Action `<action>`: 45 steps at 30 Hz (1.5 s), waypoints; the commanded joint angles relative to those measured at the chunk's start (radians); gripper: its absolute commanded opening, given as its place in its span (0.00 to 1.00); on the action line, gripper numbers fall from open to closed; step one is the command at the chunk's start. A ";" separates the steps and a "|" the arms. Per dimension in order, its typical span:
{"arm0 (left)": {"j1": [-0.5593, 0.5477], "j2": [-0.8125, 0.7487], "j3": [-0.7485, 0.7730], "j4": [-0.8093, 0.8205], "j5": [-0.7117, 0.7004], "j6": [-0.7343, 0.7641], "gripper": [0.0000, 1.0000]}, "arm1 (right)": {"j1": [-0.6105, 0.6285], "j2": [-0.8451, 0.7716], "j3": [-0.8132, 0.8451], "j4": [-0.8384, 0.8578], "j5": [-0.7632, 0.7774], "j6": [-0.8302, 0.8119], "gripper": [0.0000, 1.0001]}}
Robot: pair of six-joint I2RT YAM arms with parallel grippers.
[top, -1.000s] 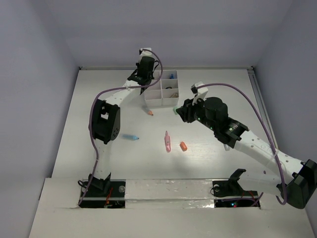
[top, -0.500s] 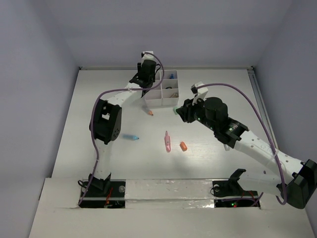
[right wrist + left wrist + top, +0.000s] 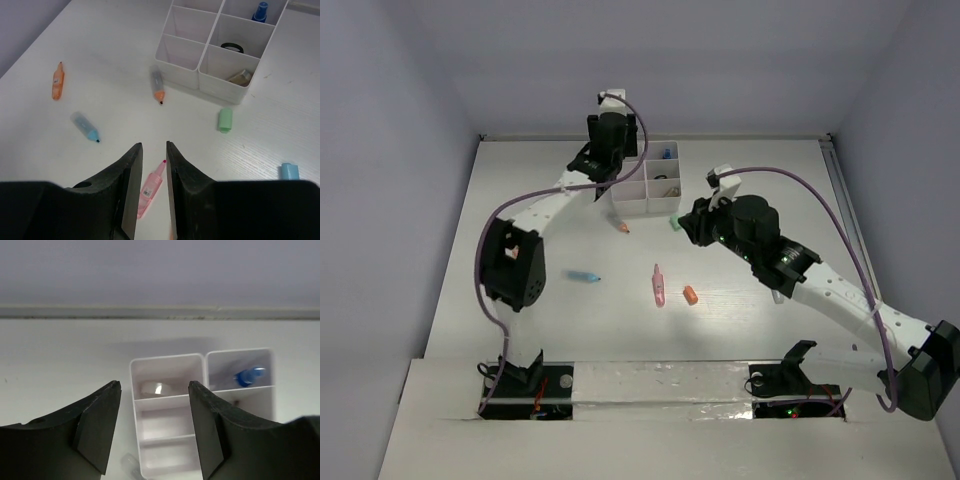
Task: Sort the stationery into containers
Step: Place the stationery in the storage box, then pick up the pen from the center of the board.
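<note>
We count four markers, three small bits and one organiser box (image 3: pixel 220 90) of six compartments holding four things.
Ahead of the right gripper (image 3: pixel 153 147) we count one pink marker (image 3: pixel 151 185), one light-blue marker (image 3: pixel 86 126), one orange marker (image 3: pixel 57 81) and one orange-tipped marker (image 3: pixel 158 91); to its right, one green bit (image 3: pixel 225 120) and one light-blue bit (image 3: pixel 289 171); behind it, one orange bit (image 3: pixel 690 295); in the box, one blue-capped bottle (image 3: pixel 260 11), one black ring (image 3: pixel 231 47), one tan piece (image 3: pixel 240 76), one pale item (image 3: pixel 155 388).
</note>
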 commanded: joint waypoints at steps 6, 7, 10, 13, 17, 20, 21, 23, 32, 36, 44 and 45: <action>-0.008 -0.534 -0.247 0.010 0.183 -0.089 0.58 | -0.019 0.039 0.025 -0.007 0.046 0.011 0.25; -0.008 -0.575 -0.285 0.006 0.203 -0.093 0.59 | -0.019 0.042 0.028 -0.015 0.046 0.016 0.25; -0.008 -0.742 -0.427 -0.036 0.281 -0.100 0.65 | -0.019 0.057 0.031 -0.070 0.026 0.040 0.26; -0.008 -0.885 -0.537 -0.111 0.335 -0.108 0.70 | -0.019 0.067 0.009 -0.145 -0.020 0.073 0.28; -0.008 -1.075 -0.646 -0.216 0.340 -0.090 0.78 | -0.019 0.070 -0.030 -0.233 -0.063 0.125 0.30; -0.008 -1.176 -0.706 -0.260 0.314 -0.092 0.86 | -0.019 0.074 -0.029 -0.280 -0.076 0.157 0.33; -0.008 -1.201 -0.750 -0.257 0.326 -0.093 0.86 | -0.019 0.082 -0.024 -0.292 -0.085 0.165 0.35; -0.008 -1.252 -0.793 -0.238 0.344 -0.114 0.89 | -0.019 0.132 0.000 -0.335 -0.086 0.183 0.37; -0.008 -1.278 -0.869 -0.217 0.440 -0.119 0.93 | 0.086 0.399 0.126 -0.348 -0.059 0.261 0.68; -0.008 -1.298 -0.869 -0.243 0.349 -0.122 0.96 | 0.110 0.508 0.212 -0.365 -0.019 0.270 0.75; -0.008 -1.298 -0.869 -0.244 0.364 -0.116 0.96 | 0.185 0.622 0.276 -0.479 0.064 0.306 0.75; 0.001 -1.298 -0.867 -0.241 0.367 -0.114 0.96 | 0.185 0.619 0.270 -0.486 0.067 0.319 0.75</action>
